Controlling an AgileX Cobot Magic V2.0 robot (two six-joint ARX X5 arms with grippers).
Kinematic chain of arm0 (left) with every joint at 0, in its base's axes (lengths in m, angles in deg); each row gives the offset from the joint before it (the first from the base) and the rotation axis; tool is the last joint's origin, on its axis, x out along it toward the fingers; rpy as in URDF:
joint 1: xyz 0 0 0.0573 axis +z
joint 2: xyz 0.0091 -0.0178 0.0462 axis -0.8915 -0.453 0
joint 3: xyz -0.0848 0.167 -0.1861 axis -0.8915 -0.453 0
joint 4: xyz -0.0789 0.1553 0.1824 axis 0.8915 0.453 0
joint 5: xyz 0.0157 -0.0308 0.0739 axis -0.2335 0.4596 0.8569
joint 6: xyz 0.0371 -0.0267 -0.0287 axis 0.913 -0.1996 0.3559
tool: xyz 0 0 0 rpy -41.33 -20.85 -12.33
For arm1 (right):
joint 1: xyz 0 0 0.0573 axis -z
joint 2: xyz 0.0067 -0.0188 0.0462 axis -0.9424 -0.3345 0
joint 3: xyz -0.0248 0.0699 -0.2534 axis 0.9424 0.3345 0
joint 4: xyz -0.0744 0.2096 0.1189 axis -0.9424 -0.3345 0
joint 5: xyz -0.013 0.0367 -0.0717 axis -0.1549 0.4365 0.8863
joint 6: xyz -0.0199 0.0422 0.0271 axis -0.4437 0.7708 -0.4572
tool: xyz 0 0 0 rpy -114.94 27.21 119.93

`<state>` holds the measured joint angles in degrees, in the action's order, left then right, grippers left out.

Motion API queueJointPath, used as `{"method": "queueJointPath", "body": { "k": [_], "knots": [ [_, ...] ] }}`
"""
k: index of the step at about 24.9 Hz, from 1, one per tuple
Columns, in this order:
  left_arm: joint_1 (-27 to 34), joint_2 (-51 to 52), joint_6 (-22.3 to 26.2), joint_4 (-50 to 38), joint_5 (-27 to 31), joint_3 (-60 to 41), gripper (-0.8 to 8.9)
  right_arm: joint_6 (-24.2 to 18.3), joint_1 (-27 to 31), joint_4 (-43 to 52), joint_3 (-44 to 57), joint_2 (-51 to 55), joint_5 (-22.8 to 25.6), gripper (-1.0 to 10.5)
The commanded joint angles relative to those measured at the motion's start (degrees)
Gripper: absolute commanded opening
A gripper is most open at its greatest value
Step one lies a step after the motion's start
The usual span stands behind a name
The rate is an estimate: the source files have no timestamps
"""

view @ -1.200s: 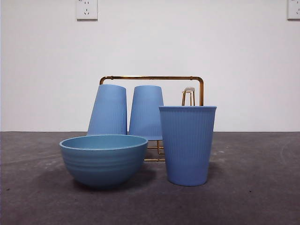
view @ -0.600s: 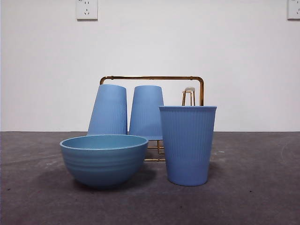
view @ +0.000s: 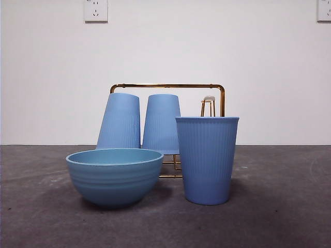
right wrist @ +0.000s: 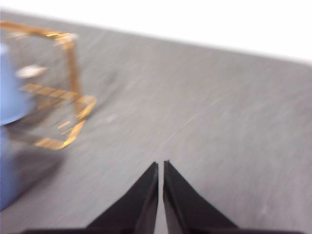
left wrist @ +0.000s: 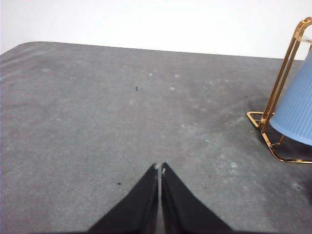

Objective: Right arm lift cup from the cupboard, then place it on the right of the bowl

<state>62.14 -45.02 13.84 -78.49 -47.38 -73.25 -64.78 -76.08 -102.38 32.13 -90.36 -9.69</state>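
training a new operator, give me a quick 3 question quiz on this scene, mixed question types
1. True or false: a cup stands upright on the table, right of the bowl in the front view.
2. How many cups hang upside down on the rack? A) one B) two C) three
3. Fill in: the right tool holds ____.

Key: 1 true; 2 B; 3 nothing. Both it and the left tool have jaws shut on nothing, above bare table.

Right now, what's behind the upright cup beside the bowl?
Behind the upright cup stands the gold rack: one bare peg shows above the cup's rim, and two inverted cups sit on pegs further along. The rack's lower part behind the cup is hidden.
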Motion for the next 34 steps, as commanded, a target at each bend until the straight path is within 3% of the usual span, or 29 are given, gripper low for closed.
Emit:
{"method": "queueJointPath", "body": {
  "k": [1,5,10,34],
  "knots": [
    [0.0,0.0,0.7,0.3,-0.3,-1.1,0.08,-2.0,1.7,11.0,11.4,5.8,0.0,0.2],
    [0.0,0.0,0.7,0.3,-0.3,-1.1,0.08,-1.9,2.4,17.5,26.0,15.3,1.3,0.2],
    [0.0,0.0,0.7,0.3,-0.3,-1.1,0.09,0.4,2.4,20.0,30.6,16.5,1.9,0.2],
    [0.0,-0.1,0.7,0.3,-0.3,-1.1,0.09,1.5,2.4,23.5,31.6,16.5,2.0,0.2]
  ]
}}
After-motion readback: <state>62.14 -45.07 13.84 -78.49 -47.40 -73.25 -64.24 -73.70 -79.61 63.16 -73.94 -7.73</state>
